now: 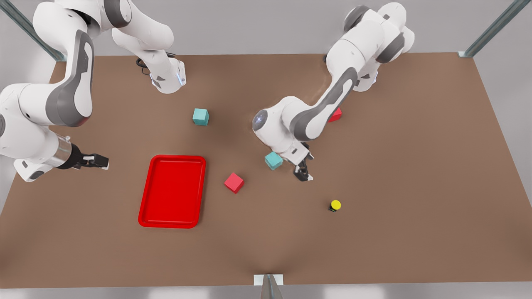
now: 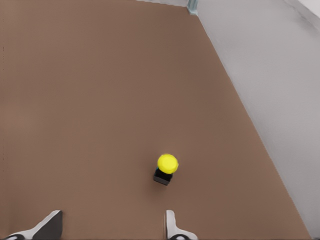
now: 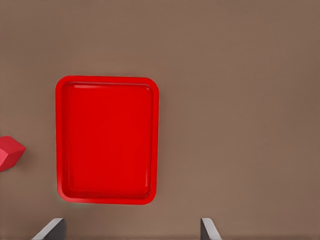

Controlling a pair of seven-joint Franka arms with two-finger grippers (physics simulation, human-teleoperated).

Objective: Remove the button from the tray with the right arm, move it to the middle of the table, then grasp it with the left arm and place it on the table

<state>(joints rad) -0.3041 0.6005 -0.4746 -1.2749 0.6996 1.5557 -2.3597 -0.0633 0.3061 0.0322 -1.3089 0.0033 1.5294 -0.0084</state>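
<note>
The button (image 1: 335,205), with its yellow cap and dark base, stands upright on the brown table (image 1: 415,166), toward the front view's right and well outside the tray. My left gripper (image 1: 303,171) hovers open just up and to the left of it; in the left wrist view the button (image 2: 166,167) sits a little ahead of the open gripper (image 2: 111,227), nearer one finger. The red tray (image 1: 172,191) is bare. To the front view's left of the tray, my right gripper (image 1: 97,161) hangs open with nothing in it, and the right wrist view looks down over the gripper (image 3: 131,230) onto the tray (image 3: 107,137).
One teal cube (image 1: 273,160) lies right beside the left wrist, another (image 1: 200,116) farther back. A red cube (image 1: 234,182) sits just right of the tray in the front view, but left of it in the right wrist view (image 3: 10,152). Another red cube (image 1: 335,114) peeks from behind the left arm.
</note>
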